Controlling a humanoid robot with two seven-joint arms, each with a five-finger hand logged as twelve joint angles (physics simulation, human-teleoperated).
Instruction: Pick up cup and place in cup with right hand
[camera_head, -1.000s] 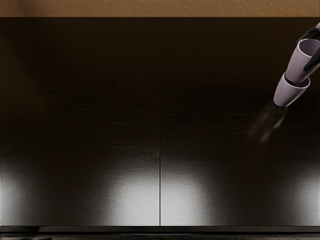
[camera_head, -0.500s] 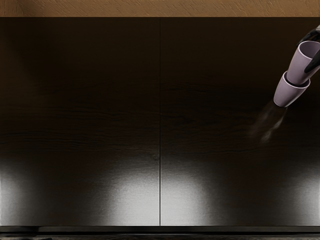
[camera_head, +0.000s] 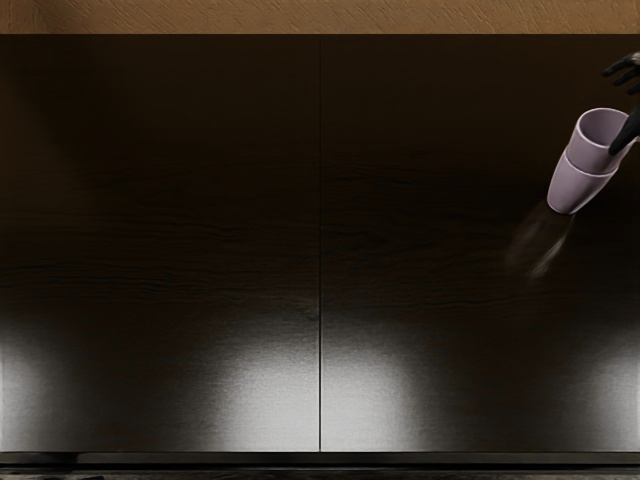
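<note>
Dark table (camera_head: 200, 200); brown surface (camera_head: 300, 16) beyond. Near far right corner: upper cup (camera_head: 588, 146) seated in lower cup (camera_head: 578, 188), my right hand (camera_head: 628, 68) spread wide.

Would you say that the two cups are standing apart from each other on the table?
No, the upper cup sits nested in the lower cup, with its rim showing above the lower one's.

The upper cup (camera_head: 586, 147) has sunk deeper into the lower cup (camera_head: 578, 188); the right robot hand (camera_head: 627, 72) has opened its fingers.
</note>
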